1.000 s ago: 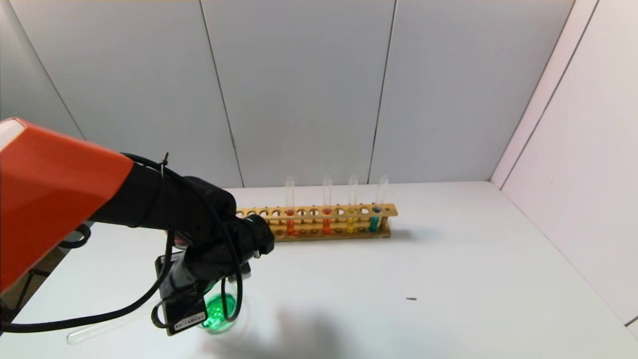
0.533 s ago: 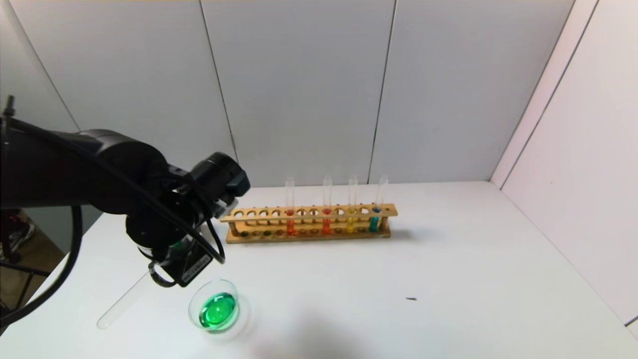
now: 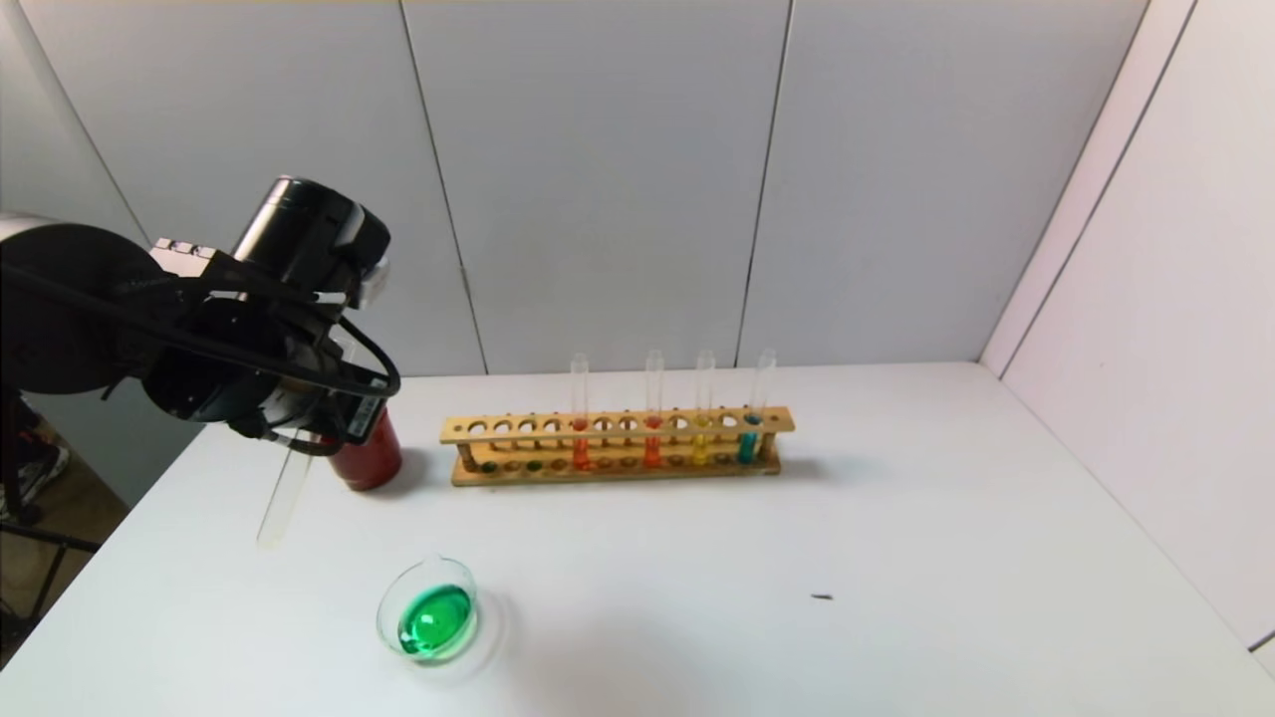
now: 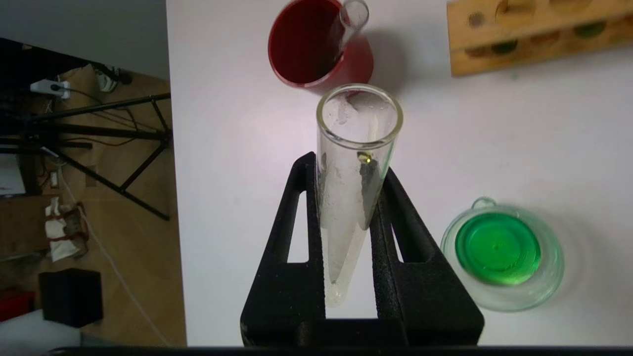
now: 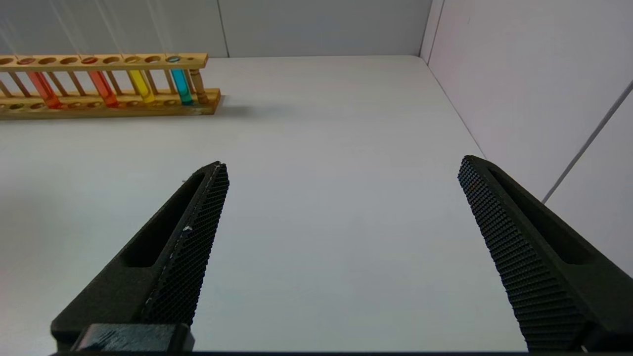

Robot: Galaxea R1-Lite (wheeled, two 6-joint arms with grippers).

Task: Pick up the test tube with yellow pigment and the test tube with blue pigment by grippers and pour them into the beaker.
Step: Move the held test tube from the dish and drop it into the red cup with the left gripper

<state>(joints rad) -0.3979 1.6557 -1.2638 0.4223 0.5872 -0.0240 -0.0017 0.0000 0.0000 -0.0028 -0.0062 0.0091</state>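
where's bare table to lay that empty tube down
The widest bare patch runs from the rack and beaker across to the right wall. A narrower strip lies between beaker and rack. It is crowded near the red cup, where the left gripper holds the empty tube.

Rack [image 3: 618, 445] stands far centre on the table [image 3: 896, 558], four tubes [image 3: 653, 410] in its right half. Cup [image 3: 369, 458] just left of the rack, a tube [image 4: 353, 15] standing in it. Beaker [image 3: 428, 619] near, left of centre, well apart from both. Held tube [image 3: 282, 495] hangs over the table left of the cup.
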